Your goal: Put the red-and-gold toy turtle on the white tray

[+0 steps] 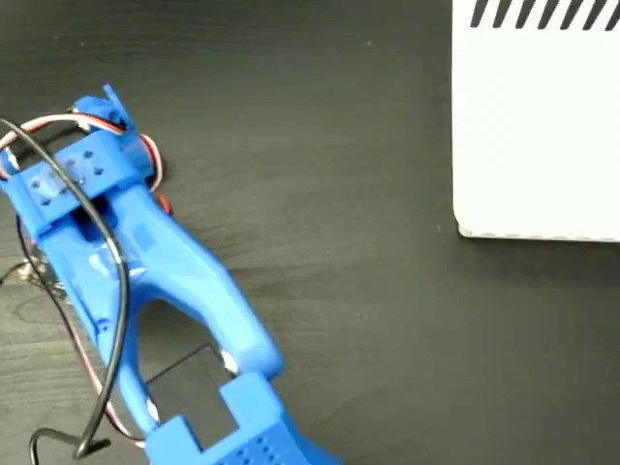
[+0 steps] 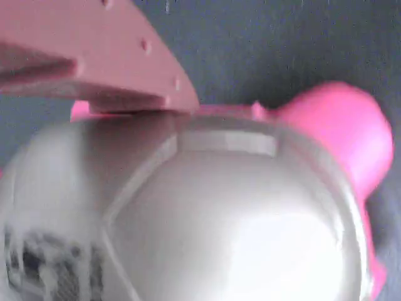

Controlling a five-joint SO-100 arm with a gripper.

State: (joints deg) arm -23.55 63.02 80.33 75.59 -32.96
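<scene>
— Blue plastic arm [image 1: 145,281], item one: where is it lying in the fixed view?
— It is stretching across the dark wood-grain table [image 1: 329,194], far left of the large flat white tray [image 1: 538,126], with black and red cables [image 1: 107,291] looping over it.
— And the tray?
— It is sitting at the upper right, black slanted stripes [image 1: 542,14] running along its top edge, nothing resting on its visible surface.
— Item two, the small toy turtle [image 2: 207,213]?
— It is filling the wrist view: a shiny pale domed shell with a dark pattern at lower left and a pink head [image 2: 341,135] poking out to the right. It is well apart from the tray; the arm is hiding it in the fixed view.
— The gripper?
— One finger [image 2: 94,56] is pressing along the shell's top edge; whether the jaws are clamping it, I cannot tell.
</scene>
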